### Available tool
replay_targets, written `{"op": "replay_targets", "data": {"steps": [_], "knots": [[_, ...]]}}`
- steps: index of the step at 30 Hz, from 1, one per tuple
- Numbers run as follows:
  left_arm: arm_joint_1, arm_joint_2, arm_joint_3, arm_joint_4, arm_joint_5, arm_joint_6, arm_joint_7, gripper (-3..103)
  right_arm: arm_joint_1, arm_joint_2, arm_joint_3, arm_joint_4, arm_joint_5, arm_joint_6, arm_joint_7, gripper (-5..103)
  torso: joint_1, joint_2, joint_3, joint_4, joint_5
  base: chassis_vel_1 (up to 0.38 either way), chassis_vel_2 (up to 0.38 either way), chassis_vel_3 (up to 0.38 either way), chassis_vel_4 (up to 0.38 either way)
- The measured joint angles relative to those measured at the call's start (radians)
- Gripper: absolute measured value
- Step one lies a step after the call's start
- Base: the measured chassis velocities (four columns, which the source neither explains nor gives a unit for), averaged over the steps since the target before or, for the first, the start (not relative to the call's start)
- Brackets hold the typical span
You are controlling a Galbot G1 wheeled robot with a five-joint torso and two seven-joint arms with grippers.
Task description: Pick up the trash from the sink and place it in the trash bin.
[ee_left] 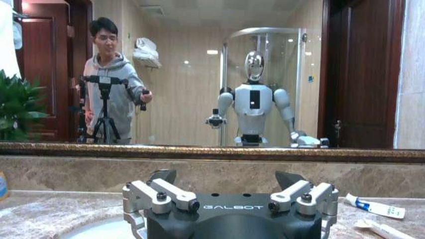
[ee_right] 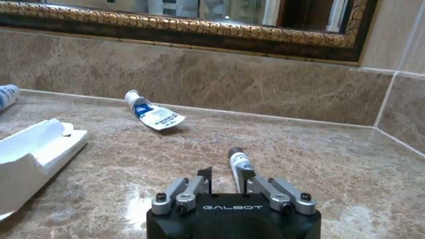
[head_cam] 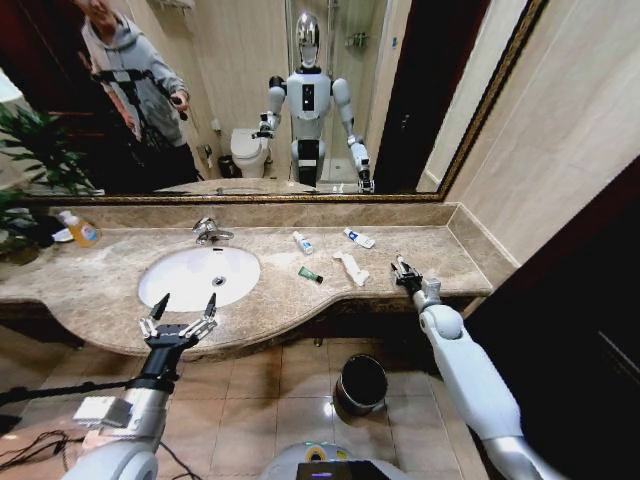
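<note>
Right gripper down low near the table's right front edge, jaws closing on a small dark-capped white tube, probably for a carry to the trash bin on the floor below. Left gripper parked at the sink's front rim, jaws spread wide, grasping nothing. More trash: white tube toward the back wall, paper strip mid-table.

We are seeing a white oval porcelain sink set in a mottled brown marble counter, white tubes with blue marks, a green-and-black tube, a white paper strip, a glossy black round bin on beige floor tiles, and an orange bottle with white cap.
</note>
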Motion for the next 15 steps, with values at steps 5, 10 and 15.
{"op": "replay_targets", "data": {"steps": [5,10,15], "knots": [[0.000,0.000,0.000,0.000,0.000,0.000,0.000,100,-0.007,-0.001,0.007,0.002,0.008,0.103,-0.009,33,0.000,0.000,0.000,0.0001,0.0000,0.000,0.000,0.000,0.000],[0.000,0.000,0.000,0.000,0.000,0.000,0.000,100,-0.023,-0.005,0.012,0.029,-0.001,0.133,-0.019,54,0.000,0.000,0.000,0.0000,-0.0002,0.000,0.000,0.000,0.000],[0.000,0.000,0.000,0.000,0.000,0.000,0.000,100,-0.015,-0.006,0.014,0.005,-0.011,0.128,-0.015,71,0.000,0.000,0.000,0.0000,0.0000,0.000,0.000,0.000,0.000]]}}
